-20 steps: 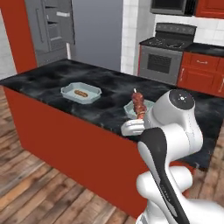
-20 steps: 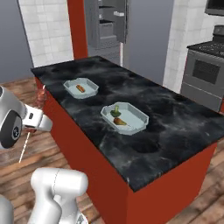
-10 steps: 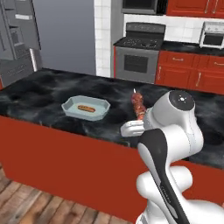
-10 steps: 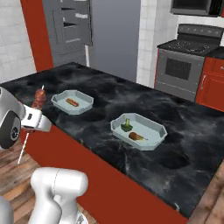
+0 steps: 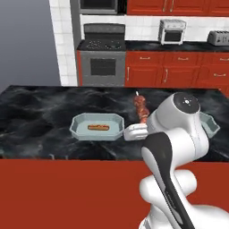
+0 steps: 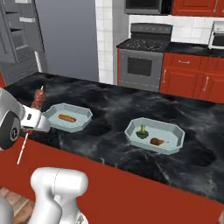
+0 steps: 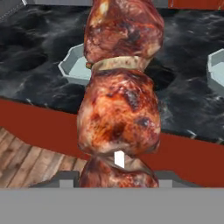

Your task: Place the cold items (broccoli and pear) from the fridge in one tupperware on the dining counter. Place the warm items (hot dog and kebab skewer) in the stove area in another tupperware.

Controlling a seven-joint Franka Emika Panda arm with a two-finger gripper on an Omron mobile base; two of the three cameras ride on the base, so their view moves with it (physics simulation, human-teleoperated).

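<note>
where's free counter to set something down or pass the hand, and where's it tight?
Free: dark counter between the hot dog tupperware and the tupperware with broccoli and pear, plus the strip behind both toward the stove. Tight: the near edge by the hot dog tub, where the gripper holds the kebab skewer upright.

The kebab skewer [image 7: 120, 100] runs off the hand view at twelve o'clock, and its lower chunk sits between the finger tips. In the left base view the arm's white shoulder covers most of the second tupperware [image 5: 209, 124] at three o'clock and the skewer's lower stick. The broccoli [image 6: 141, 131] and pear [image 6: 156, 141] in the right base view are too small for detail.
</note>
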